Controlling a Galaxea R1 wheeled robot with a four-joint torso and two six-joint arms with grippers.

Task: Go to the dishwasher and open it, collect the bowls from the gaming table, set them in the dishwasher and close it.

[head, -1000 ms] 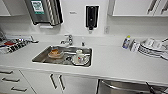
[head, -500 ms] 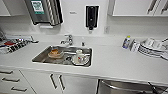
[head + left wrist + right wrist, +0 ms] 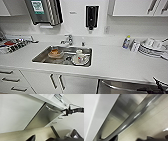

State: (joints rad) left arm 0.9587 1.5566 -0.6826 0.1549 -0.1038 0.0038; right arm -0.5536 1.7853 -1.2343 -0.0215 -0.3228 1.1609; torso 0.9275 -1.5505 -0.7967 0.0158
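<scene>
The dishwasher [image 3: 110, 90] sits under the counter at the lower right, with its stainless front [image 3: 42, 119] and bar handle [image 3: 120, 86] shut against the cabinets. My right gripper [image 3: 155, 88] hovers at the right end of that handle. The left wrist view shows the right gripper [image 3: 65, 112] just at the tip of the handle [image 3: 52, 109]. Close up, the handle [image 3: 134, 117] runs past my right gripper [image 3: 127, 139], whose fingers stand apart with nothing between them. My left gripper [image 3: 41, 139] is open and low, well away from the door. The gaming table and the bowls are out of view.
A steel sink [image 3: 40, 58] in the white counter holds an orange dish [image 3: 55, 53] and a plate with a cup [image 3: 79, 59]. Stacked white dishes [image 3: 151, 48] and a bottle [image 3: 126, 42] stand at the right. White cabinet doors [image 3: 56, 82] and drawers [image 3: 11, 81] flank the dishwasher.
</scene>
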